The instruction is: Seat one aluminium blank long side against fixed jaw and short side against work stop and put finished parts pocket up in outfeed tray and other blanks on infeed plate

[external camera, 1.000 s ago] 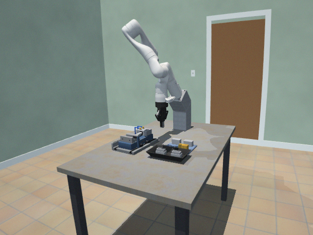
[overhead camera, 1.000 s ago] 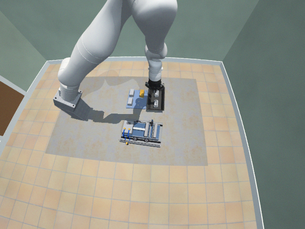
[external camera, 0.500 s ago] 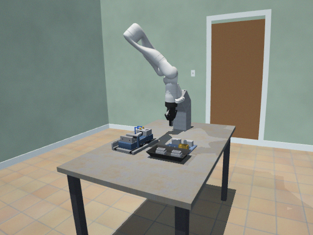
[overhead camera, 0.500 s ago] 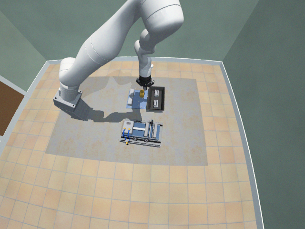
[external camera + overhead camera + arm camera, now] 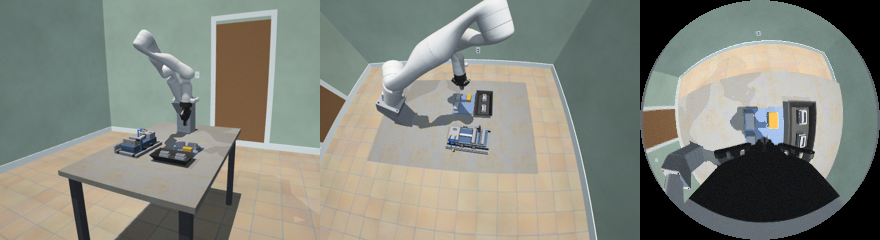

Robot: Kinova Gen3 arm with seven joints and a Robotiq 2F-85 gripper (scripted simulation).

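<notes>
Gripper [image 5: 461, 87] fully closed, empty, hanging in air above centre frame. Outfeed tray [image 5: 476, 103]: two finished parts [image 5: 483, 97], [image 5: 483, 108]. Infeed plate [image 5: 464, 108]: two aluminium blanks [image 5: 458, 97], [image 5: 456, 105], one brass blank [image 5: 468, 97]. Vise [image 5: 468, 139], lower centre, holds no blank.

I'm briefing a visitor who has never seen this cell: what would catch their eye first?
The big white arm arching over the table's far end, its shut, empty gripper hanging in the air. Below it, the orange-yellow brass blank stands out on the blue infeed plate, beside the black outfeed tray holding two finished parts.
</notes>
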